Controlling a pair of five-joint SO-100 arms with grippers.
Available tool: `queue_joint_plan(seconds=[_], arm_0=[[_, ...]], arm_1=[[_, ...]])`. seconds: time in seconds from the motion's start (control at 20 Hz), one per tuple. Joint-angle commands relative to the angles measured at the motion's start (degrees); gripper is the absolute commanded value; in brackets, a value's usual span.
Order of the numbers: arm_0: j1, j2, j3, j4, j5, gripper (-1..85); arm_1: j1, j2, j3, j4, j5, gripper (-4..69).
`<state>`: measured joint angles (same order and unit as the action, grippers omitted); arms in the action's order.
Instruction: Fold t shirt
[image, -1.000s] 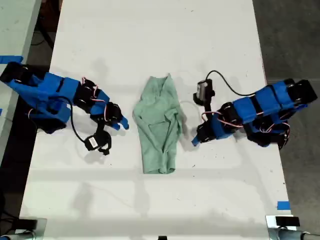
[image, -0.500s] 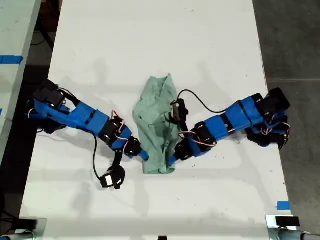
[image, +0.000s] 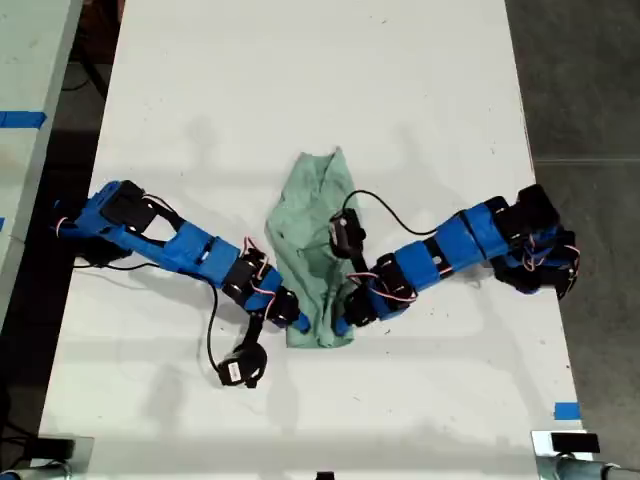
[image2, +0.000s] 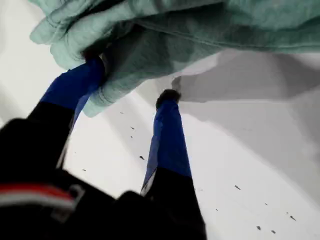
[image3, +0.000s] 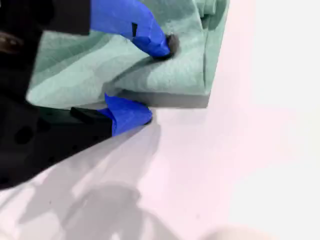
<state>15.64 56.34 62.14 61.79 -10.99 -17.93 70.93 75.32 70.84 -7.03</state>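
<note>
The t shirt (image: 318, 250) is lying mid-counter (image: 300, 80), its long axis running away from both end effectors, which are straddling its near hem corners with jaws apart: my first end effector (image2: 132, 80) and my second end effector (image3: 155, 82).

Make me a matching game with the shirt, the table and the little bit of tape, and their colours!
Things:
1. t shirt
2. table
3. tape piece at the exterior view's lower right

Colours:
A. blue
B. pale green
C. white

Pairs: 1-B, 2-C, 3-A
</note>
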Motion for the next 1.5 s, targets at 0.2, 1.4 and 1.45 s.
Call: queue_joint_plan(seconds=[0.2,1.4,1.45], arm_0=[[0.79,-0.35,-4.04,-3.69,1.49,-0.3],[-23.99,30.85,-0.88,17.58,20.04,-0.3],[-27.25,30.85,-0.7,19.07,21.62,-0.3]], arm_1=[[-0.88,-1.23,-6.42,-1.85,-0.79,23.1],[25.93,20.92,-19.95,18.72,-29.0,1.4],[29.44,21.62,-19.6,18.54,-31.64,1.4]])
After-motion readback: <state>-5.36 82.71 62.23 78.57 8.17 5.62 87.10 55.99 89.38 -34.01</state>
